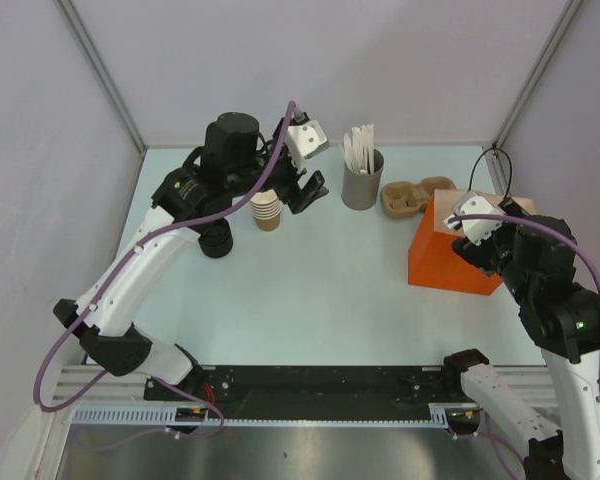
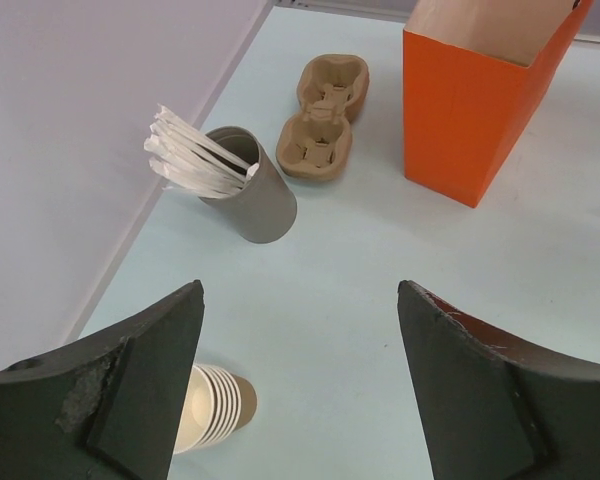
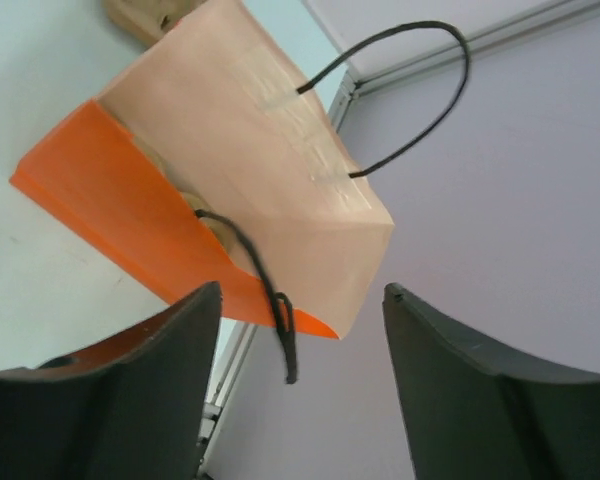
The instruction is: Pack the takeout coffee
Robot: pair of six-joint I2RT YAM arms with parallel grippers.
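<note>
From above, the left gripper point(image 1: 298, 192) hangs at 11 o'clock on the table point(image 1: 310, 290), just beside one stack of cups point(image 1: 267, 210), whose far side the fingers cover. A black round stack point(image 1: 217, 243) sits half hidden under that arm. At 12 o'clock stands one grey holder point(image 1: 361, 185) of white sticks point(image 1: 360, 148), too tightly bunched to count. At 1 o'clock lies one pulp carrier point(image 1: 412, 197). At 2 o'clock stands one orange bag point(image 1: 445, 265), its mouth covered by the right gripper point(image 1: 472, 240). The coffee cup cannot be made out anywhere on the table.

In the left wrist view, the left gripper point(image 2: 298, 300) has its fingers wide apart with only bare table between them. The stack of cups point(image 2: 215, 405) at 7 o'clock is partly cut off by the left finger; several rims show. The holder point(image 2: 255, 200), sticks point(image 2: 190, 155) and two-well carrier point(image 2: 325, 120) lie around 11 and 12 o'clock. The bag point(image 2: 460, 110) at 1 o'clock is cropped at the top.

In the right wrist view, the right gripper point(image 3: 300, 300) has its fingers spread, clamping nothing, over the open mouth of the bag point(image 3: 100, 210). Two black cord handles point(image 3: 420, 90) show. Deep inside the bag, a small tan patch by the nearer handle is too little to say whether it is the coffee cup.
</note>
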